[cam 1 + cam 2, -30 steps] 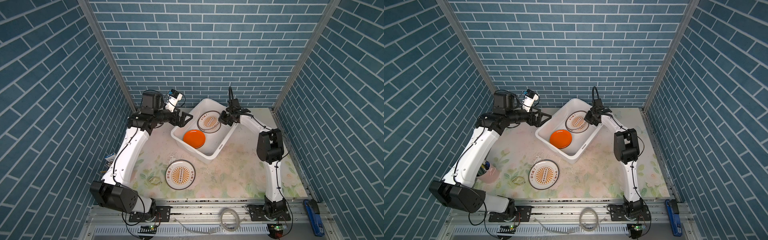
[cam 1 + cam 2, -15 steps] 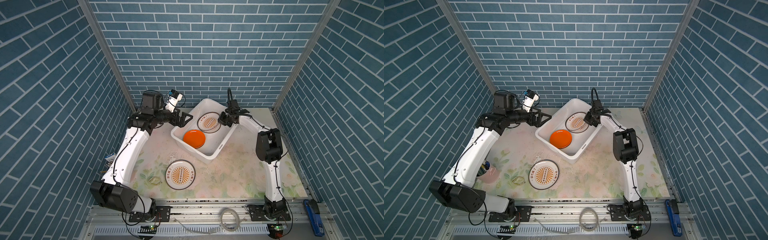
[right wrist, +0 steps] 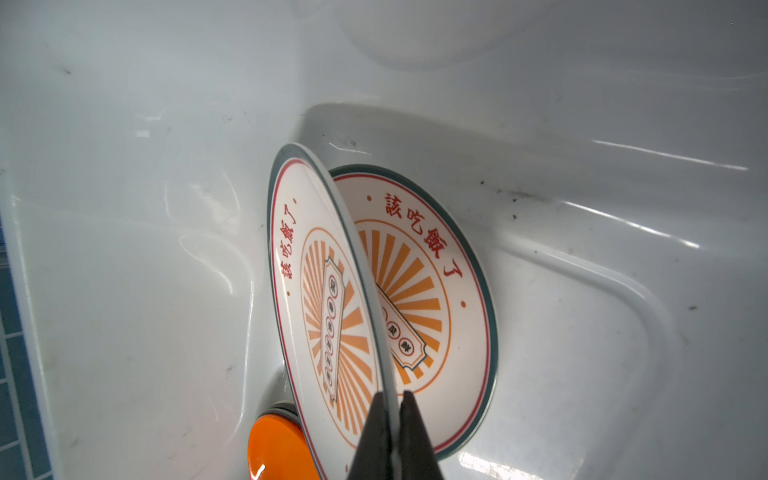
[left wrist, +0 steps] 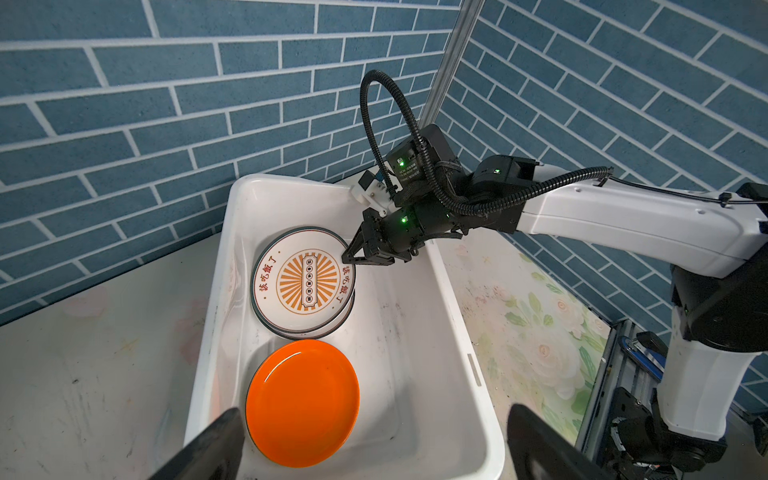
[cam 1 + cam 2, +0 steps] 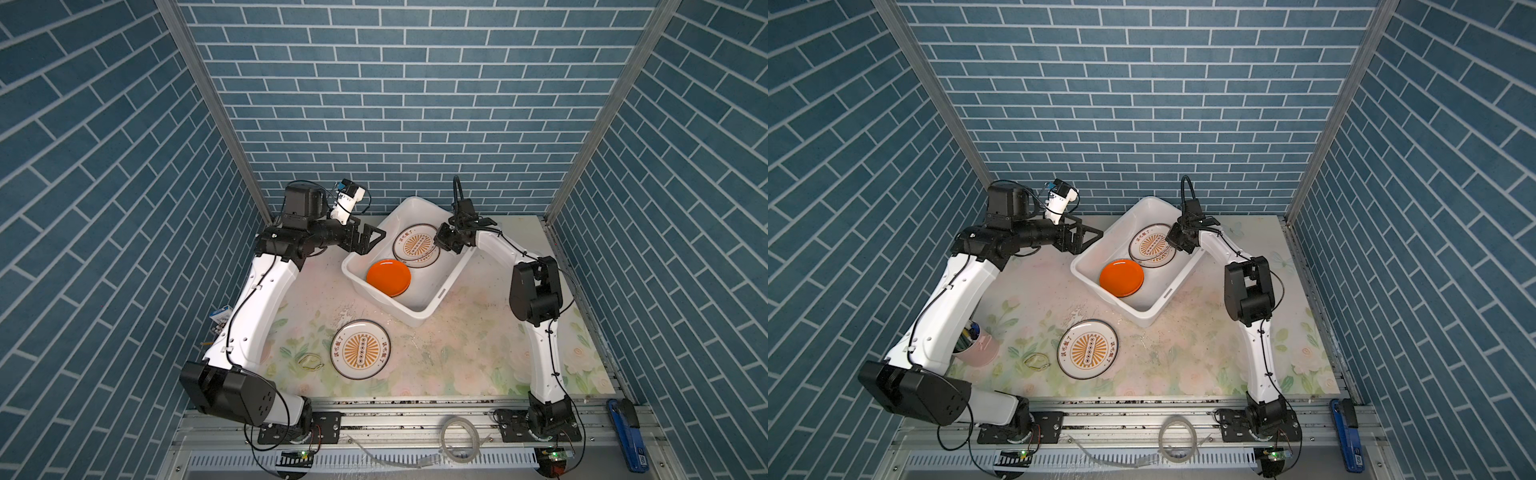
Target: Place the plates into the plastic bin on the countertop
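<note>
Plates: one sunburst plate (image 3: 316, 291) is pinched by its rim in the right gripper (image 3: 392, 419), tilted over a 2nd sunburst plate (image 3: 432, 266) lying flat in the plastic bin (image 5: 453, 278). Orange plate (image 4: 302, 402) sits in the bin too. Step now, I think: holding this one still. Next: let go gently so it lands flat. Left gripper (image 5: 365, 240) is wide open w/ nothing in it, by the bin. A 3rd sunburst plate (image 5: 360, 350) waits on the countertop (image 5: 457, 357).

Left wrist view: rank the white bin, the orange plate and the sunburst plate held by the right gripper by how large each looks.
1. white bin, easily the largest; it contains both plates.
2 and 3. orange plate and held sunburst plate, pinched at its rim by the right gripper: they look about alike, and the orange one lies nearer the camera, so I won't rank them.
</note>
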### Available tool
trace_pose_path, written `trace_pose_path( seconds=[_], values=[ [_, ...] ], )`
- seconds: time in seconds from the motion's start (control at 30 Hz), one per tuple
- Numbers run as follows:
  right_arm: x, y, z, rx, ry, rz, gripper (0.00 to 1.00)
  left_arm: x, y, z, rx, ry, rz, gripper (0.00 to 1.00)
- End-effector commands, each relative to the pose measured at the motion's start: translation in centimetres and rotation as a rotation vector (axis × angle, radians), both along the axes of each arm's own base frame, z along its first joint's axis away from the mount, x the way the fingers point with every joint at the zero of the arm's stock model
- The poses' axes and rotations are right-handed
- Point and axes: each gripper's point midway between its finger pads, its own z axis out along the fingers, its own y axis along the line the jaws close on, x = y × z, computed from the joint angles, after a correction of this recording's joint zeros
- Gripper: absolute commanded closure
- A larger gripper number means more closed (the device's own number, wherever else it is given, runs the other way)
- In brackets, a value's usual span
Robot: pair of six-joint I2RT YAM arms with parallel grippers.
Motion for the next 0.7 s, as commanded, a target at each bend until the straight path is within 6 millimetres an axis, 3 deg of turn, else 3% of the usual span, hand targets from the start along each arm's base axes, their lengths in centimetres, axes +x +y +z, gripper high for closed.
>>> trace_pose_path(
  seconds=[0.0, 0.67],
  values=[
    [0.5, -0.1, -0.4, 0.005, 0.018, -0.028, 0.92, 0.0, 0.1, 0.2, -0.011, -0.004, -0.003, 0.0],
    [0.0, -0.3, -1.4, -0.008, 0.06, -0.023, 0.84, 0.1, 0.1, 0.1, -0.012, 0.001, -0.002, 0.0]
  ],
)
